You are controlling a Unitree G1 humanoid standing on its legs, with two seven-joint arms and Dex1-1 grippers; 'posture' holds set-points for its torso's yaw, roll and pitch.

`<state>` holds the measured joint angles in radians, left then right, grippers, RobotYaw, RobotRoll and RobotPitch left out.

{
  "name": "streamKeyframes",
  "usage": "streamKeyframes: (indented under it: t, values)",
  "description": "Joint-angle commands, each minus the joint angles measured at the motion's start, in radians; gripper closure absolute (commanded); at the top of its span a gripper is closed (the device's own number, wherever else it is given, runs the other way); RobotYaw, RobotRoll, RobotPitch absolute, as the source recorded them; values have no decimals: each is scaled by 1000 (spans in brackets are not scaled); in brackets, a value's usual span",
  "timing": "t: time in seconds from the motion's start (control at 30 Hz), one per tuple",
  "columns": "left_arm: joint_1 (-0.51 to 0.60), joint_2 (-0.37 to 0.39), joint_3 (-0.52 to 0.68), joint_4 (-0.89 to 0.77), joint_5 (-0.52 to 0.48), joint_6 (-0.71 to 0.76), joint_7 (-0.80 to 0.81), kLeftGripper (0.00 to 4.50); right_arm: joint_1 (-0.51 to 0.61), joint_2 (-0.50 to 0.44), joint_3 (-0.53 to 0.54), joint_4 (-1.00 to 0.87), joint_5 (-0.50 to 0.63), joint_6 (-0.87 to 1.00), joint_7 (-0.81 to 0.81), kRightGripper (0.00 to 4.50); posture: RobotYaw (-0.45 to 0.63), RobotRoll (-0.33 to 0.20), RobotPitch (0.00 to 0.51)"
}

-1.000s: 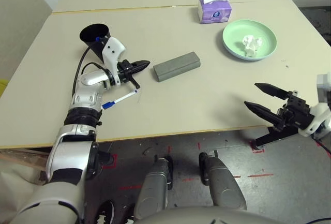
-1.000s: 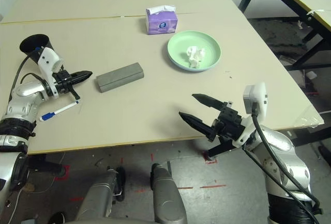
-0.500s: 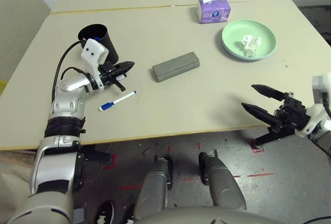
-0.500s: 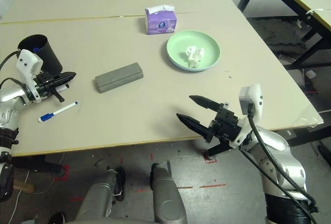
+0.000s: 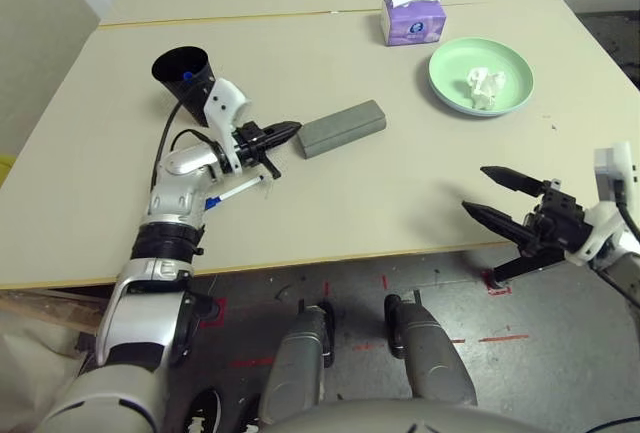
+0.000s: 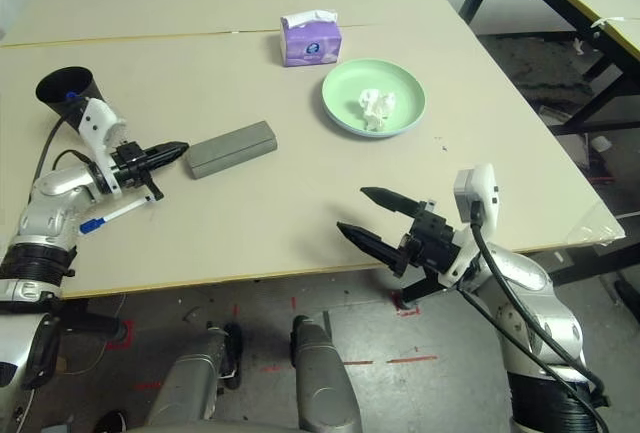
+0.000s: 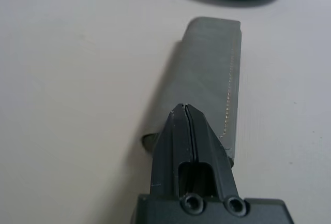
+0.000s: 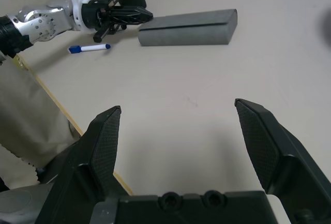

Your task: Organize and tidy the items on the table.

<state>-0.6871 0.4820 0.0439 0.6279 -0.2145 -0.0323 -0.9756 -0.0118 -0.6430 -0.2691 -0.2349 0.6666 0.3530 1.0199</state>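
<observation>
The grey glasses case [image 5: 340, 128] lies mid-table. My left gripper [image 5: 290, 131] is shut with nothing in it, and its tip sits right at the case's left end [image 7: 212, 79]; whether it touches I cannot tell. A white marker with a blue cap [image 5: 235, 191] lies on the table [image 5: 380, 193] under my left forearm. The pale-green plate [image 5: 445, 78] at the back right holds the crumpled white tissue [image 5: 485, 85]. My right gripper [image 5: 475, 190] hovers open and empty over the table's front edge on the right, its fingers [image 8: 106, 136] spread wide.
A black cup [image 5: 185, 73] with something blue inside stands at the left, behind my left gripper. A purple tissue box [image 5: 413, 18] stands behind the plate. A seam [image 5: 250, 18] runs across the table's far part.
My left gripper, which had swung left toward the black cup half a second ago, is back at the case's left end. The right gripper has drifted slightly left, still open.
</observation>
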Motion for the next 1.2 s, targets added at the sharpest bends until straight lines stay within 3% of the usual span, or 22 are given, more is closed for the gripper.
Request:
streamKeyframes:
  t: [0.03,0.6,0.87,1.07,1.2]
  values:
    - [-6,-3,-19,41,22,-26,-18,4470,20,-13,-27,-27,10,-3,-5,0,-289,0,217]
    - [31,35,-44,38,43,-44,-90,4470,15,-17,-26,-33,15,6,-12,0,-279,0,223]
    - [10,50,14,20,-5,-21,-59,4470,7,-16,-17,-26,13,8,-8,0,-260,0,226]
    - [10,112,61,-32,-40,47,-64,4470,-6,-14,-10,-15,11,7,0,0,-239,0,230]
    - [87,181,79,-140,-58,109,-90,4470,-25,-10,14,4,1,-7,26,0,-214,0,238]
